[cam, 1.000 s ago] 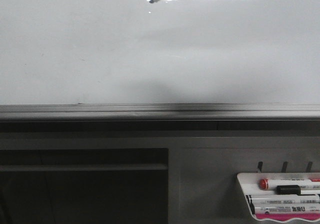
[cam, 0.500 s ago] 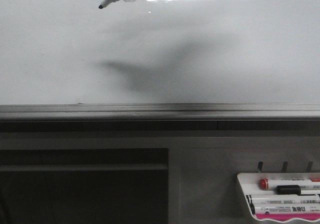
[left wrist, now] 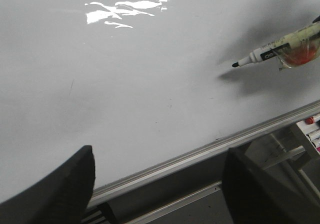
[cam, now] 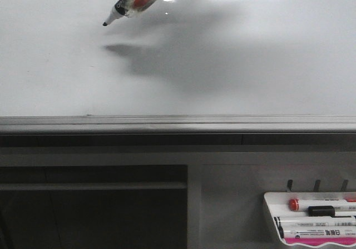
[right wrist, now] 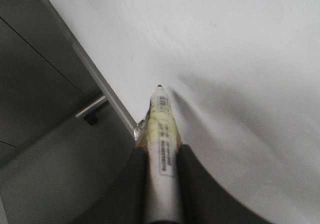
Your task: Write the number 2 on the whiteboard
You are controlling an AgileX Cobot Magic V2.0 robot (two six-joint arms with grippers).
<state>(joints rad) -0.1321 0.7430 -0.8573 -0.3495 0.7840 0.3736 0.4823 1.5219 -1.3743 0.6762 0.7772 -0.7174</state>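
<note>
Right wrist view is showing the right hand [right wrist: 161, 159] clenching a marker [right wrist: 162, 129] between its two dark fingers [right wrist: 132, 184], the barrel running straight out ahead of them. Its black tip is pointing at the whiteboard [right wrist: 240, 44], but it is not yet touching the surface. Beside the hand, the board's grey metal edge rail [right wrist: 97, 86] is running diagonally past the marker.

From the left wrist view, the left hand [left wrist: 157, 189] is hanging released, its two dark fingers [left wrist: 65, 194] standing wide apart, nothing between them, over the rail. Beyond them the whiteboard is spreading out, blank, with the marker well off to one side, casting a shadow.

Front view is showing the marker [cam: 129, 5] slanting down over the upper board, no drawn 2 showing anywhere, and a marker tray [cam: 311, 218] hanging below the rail.
</note>
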